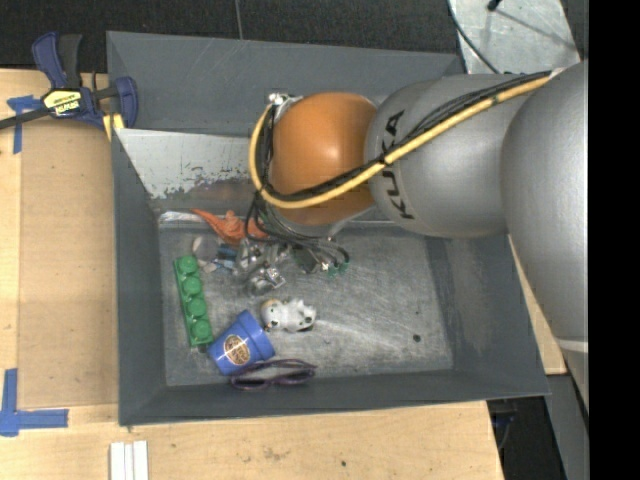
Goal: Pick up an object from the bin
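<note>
The arm (480, 178) is a thick, rounded casing of silver-grey metal with a smooth, satin sheen. Black "KUKA" lettering (392, 168) runs along the link next to the wrist. A glossy orange dome-shaped cover (315, 153) caps the wrist. A yellow cable (455, 116) lies along the arm beside thin black cables and loops round the cover. Beneath it, the gripper (262, 266) is dark and bare-metal hardware with small wires.

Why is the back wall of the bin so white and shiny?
Camera view: light glares off the back wall, washing it pale; the orange cover has a soft sheen; the arm shades the floor beneath it, so the gripper looks dim; the green blocks, blue cup and white toy lie in plain light.
</note>
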You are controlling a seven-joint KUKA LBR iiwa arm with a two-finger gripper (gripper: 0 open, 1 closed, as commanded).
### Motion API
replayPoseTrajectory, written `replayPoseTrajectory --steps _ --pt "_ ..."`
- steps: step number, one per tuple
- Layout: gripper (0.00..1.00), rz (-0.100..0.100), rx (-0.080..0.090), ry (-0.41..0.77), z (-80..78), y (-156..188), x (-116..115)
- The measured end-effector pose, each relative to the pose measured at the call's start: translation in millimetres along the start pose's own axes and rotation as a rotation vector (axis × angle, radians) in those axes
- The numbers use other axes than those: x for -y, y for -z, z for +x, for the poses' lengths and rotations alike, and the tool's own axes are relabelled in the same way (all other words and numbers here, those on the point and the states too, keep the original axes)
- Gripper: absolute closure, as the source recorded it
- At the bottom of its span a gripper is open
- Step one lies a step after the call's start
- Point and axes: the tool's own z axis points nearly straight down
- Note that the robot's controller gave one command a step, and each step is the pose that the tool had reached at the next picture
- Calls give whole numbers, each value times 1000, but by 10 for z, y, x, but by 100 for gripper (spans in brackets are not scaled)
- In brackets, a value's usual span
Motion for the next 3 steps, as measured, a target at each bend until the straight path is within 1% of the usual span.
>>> replayPoseTrajectory --steps 1,2,3 --pt "100 -2 -4 10 350 247 -67" --pt "100 2 0 23 63 490 -386" --pt "100 -3 5 40 51 512 -611"
